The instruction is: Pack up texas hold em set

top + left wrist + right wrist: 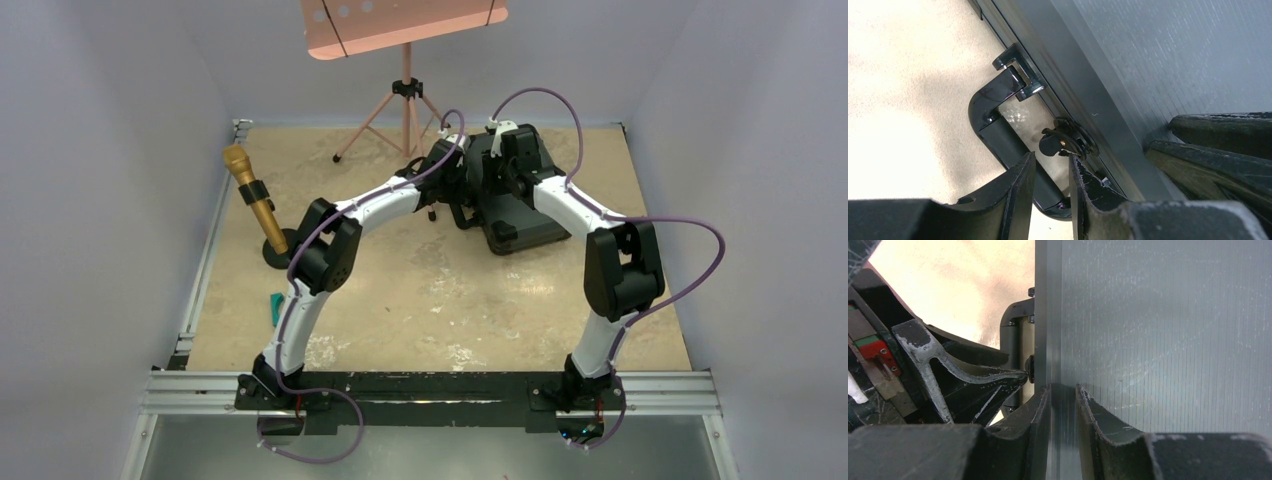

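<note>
The left gripper [1050,161] had its jaws drawn narrow, leaving only a slim gap. Its tips sat right at a small black latch [1068,141] on the side of the case [1148,60]; whether the latch tab was pinched between them could not be told. Just beyond the tips, the glossy black handle [993,125] ran along that same side, hinged to a bracket at its far end. The right gripper [1063,390] also had its jaws narrow, a little apart with nothing between them. Its tips pressed onto the ribbed grey lid, right beside the smooth edge strip. In the right wrist view, one left fingertip [1015,376] touched the case's side at the latch. The case lay closed and flat at the far middle of the sandy tabletop [430,290], its handle side turned to the left, with both arms reaching in over it from the near edge. Well apart on the left, a gold microphone [255,200] leaned on a round black base, and a small teal piece [275,308] lay nearer, close to the left arm. Just inside the far edge stood a pink music stand [405,20] on a tripod.
</note>
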Available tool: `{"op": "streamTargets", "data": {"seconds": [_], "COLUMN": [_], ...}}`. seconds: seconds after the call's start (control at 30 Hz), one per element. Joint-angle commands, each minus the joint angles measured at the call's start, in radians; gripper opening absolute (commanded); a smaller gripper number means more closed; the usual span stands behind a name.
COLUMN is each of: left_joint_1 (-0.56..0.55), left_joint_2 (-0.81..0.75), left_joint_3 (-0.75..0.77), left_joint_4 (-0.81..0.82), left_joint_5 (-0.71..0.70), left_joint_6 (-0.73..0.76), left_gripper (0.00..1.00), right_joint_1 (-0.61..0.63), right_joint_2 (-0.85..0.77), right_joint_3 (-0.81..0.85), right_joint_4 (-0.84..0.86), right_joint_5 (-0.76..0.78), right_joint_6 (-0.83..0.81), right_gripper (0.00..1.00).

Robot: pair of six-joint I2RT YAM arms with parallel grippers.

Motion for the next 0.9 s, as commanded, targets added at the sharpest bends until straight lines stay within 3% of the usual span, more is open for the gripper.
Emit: {"op": "streamTargets", "data": {"seconds": [0.0, 0.47, 0.87], "left_joint_1": [0.004, 0.004, 0.011], "left_joint_2": [0.015, -0.001, -0.138], "left_joint_3": [0.065, 0.043, -0.147], "left_joint_4": [-0.001, 0.025, 0.123], "left_joint_5": [0.039, 0.056, 0.003], "left_joint_6": [-0.026, -0.027, -0.052], "left_gripper": [0.35, 0.34, 0.44], "right_joint_1": [0.030, 0.030, 0.030], "right_joint_2": [0.122, 0.127, 0.119], "right_joint_3": [-0.079, -0.078, -0.081], "right_joint_4": [-0.266, -0.269, -0.269], "right_joint_5": [-0.049, -0.049, -0.046], "right_joint_6": [0.020, 0.017, 0.019], "right_gripper": [0.28, 0.28, 0.28]}}
